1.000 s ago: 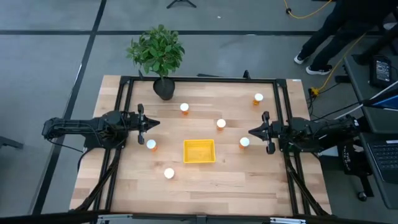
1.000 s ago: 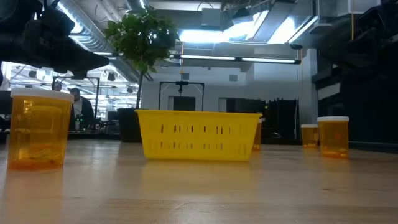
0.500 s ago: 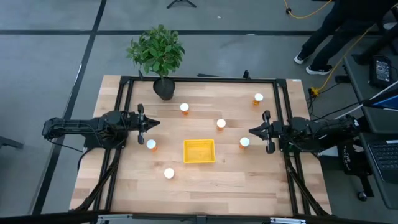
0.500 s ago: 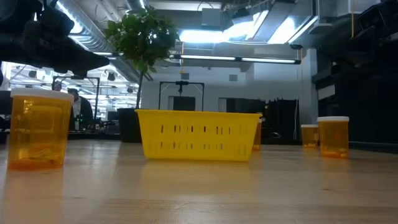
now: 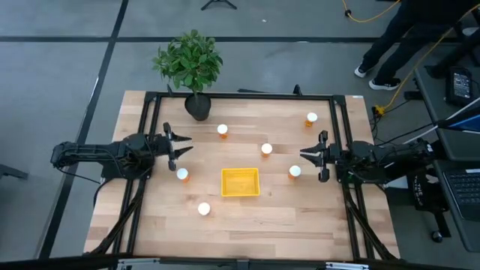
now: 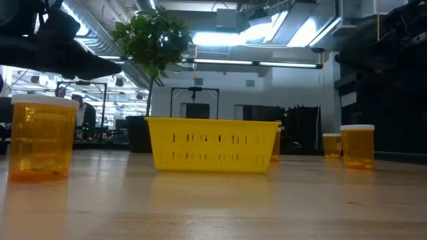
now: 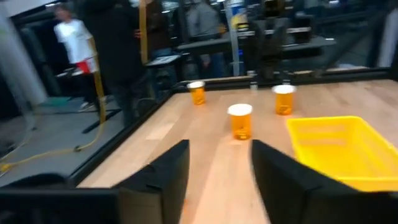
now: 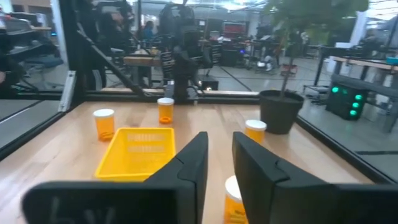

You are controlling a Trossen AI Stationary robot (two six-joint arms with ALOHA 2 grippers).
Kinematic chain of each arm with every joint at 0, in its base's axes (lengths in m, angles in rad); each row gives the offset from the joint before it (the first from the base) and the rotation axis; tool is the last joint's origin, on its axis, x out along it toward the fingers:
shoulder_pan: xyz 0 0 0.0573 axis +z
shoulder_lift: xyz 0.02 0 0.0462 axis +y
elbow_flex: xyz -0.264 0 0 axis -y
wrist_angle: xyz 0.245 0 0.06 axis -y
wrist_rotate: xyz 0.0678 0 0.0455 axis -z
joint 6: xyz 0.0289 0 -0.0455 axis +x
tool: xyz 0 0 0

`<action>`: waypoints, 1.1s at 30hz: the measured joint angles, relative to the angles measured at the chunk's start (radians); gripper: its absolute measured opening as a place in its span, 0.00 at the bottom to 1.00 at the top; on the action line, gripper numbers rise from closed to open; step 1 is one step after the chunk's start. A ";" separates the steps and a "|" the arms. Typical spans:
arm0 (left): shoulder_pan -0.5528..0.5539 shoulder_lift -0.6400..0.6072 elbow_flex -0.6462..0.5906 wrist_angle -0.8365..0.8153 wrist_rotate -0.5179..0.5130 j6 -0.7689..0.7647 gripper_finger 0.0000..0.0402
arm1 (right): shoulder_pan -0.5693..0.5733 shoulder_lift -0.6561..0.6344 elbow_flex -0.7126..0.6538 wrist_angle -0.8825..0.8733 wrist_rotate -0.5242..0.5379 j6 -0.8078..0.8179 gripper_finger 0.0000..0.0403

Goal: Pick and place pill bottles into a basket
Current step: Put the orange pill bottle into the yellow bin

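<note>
Left gripper [image 5: 178, 145]: left of the basket, above the wood, fingers spread apart, nothing between them.
Bottle at the left [image 5: 182, 175]: just left of the basket, upright, translucent orange body, round white cap.
Front-left bottle [image 5: 204, 209]: left of the basket and nearer the table's front edge, upright.
Plant pot [image 5: 198, 107]: dark, round, behind the basket and to its left, leafy green plant.
Back-left bottle [image 5: 223, 130]: behind the basket, near the pot.
Basket [image 5: 240, 182]: rectangular, bright yellow, low slotted walls, holding nothing, mid-table on pale wood planks [image 5: 247, 225].
Middle bottle [image 5: 266, 149]: just behind the basket's right corner.
Right bottle [image 5: 295, 172]: right of the basket, close before the right gripper.
Far bottle [image 5: 311, 118]: well behind and right of the basket.
Right gripper [image 5: 313, 157]: right of the basket, fingers parted, gripping nothing.
Writing: none legible on bottles or basket.
</note>
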 joint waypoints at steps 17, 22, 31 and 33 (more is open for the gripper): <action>0.000 0.000 0.000 0.007 -0.083 0.002 0.76 | 0.000 0.000 0.000 0.009 0.005 -0.027 0.34; 0.000 0.000 0.000 0.001 -0.023 -0.032 0.76 | 0.000 0.000 0.000 0.008 0.005 -0.024 0.34; 0.000 0.009 0.035 -0.037 0.017 -0.119 0.76 | 0.000 0.000 0.000 0.007 0.006 -0.026 0.34; -0.001 0.020 0.060 -0.065 0.015 -0.143 0.76 | 0.000 0.000 0.000 0.006 0.007 -0.026 0.34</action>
